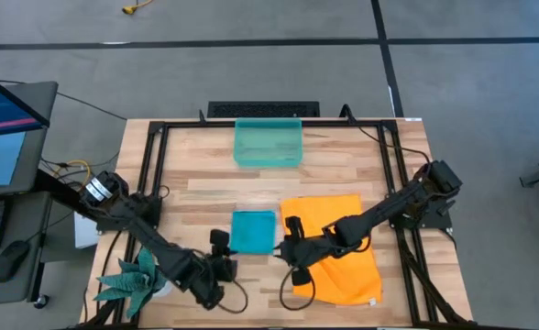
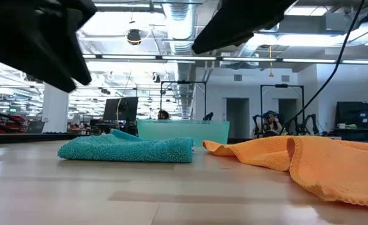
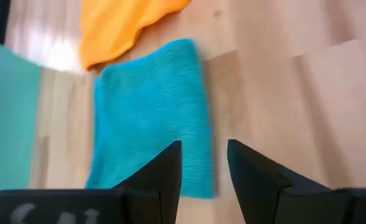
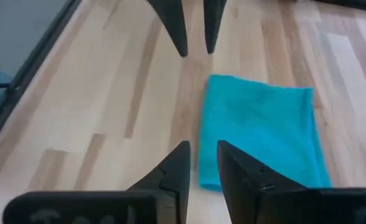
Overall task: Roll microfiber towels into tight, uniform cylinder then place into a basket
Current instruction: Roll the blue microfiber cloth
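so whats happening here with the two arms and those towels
Both arms hover over the near side of the table, flanking the teal towel, which lies flat, not rolled. The left gripper and right gripper each show a small gap between their fingers and hold nothing. The orange towel lies rumpled under the right arm. The basket sits at the far edge.

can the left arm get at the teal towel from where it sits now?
Probably yes. The left tool hovers just beside the teal towel, fingers slightly apart and empty, with only bare table between them. The right tool flanks the opposite edge.
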Available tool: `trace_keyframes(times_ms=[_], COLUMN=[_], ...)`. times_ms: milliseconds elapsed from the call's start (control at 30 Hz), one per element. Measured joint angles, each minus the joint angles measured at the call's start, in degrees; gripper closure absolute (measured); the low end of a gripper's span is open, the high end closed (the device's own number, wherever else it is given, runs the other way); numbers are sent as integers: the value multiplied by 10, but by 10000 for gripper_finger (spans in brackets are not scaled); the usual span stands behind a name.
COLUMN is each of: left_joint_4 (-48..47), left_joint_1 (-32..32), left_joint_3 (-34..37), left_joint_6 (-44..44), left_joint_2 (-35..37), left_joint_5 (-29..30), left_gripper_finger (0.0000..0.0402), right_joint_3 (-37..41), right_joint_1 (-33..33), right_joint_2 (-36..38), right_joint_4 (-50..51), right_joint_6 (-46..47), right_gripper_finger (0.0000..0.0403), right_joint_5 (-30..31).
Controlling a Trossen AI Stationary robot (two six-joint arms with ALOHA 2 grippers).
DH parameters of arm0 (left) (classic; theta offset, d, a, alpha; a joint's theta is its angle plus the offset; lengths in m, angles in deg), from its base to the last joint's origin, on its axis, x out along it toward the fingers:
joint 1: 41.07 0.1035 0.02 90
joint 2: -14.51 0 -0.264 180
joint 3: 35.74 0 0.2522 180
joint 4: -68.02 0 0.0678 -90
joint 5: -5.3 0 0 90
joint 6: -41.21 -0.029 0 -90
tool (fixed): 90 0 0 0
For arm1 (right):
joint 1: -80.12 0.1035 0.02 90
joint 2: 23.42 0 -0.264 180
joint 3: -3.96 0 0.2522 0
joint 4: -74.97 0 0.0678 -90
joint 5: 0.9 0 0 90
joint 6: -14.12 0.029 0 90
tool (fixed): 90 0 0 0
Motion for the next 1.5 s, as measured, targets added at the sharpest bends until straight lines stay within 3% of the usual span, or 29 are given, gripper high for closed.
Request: trace_keyframes(times_ms=[333, 400, 600, 900, 1233, 1500], left_joint_4=[74, 106, 205, 213, 234, 236], left_joint_1=[25, 38, 61, 70, 80, 81], left_joint_3=[83, 98, 134, 159, 188, 188], left_joint_6=[16, 13, -23, -16, -6, -6], left_joint_2=[0, 0, -1, 0, 0, 0], left_joint_5=[57, 52, 6, -23, -44, -46], left_gripper_finger=[279, 279, 279, 279, 279, 279], right_joint_3=[-2, 3, -1, -15, -15, -14], right_joint_1=[-13, -17, -41, -68, -92, -92], right_joint_2=[-19, -23, -101, -168, -191, -192], right_joint_4=[-46, -23, -100, -128, -107, -106], right_joint_6=[5, 0, -33, -43, -5, -5], right_gripper_finger=[301, 301, 301, 301, 301, 301], right_joint_5=[-2, -4, -30, -70, -118, -119])
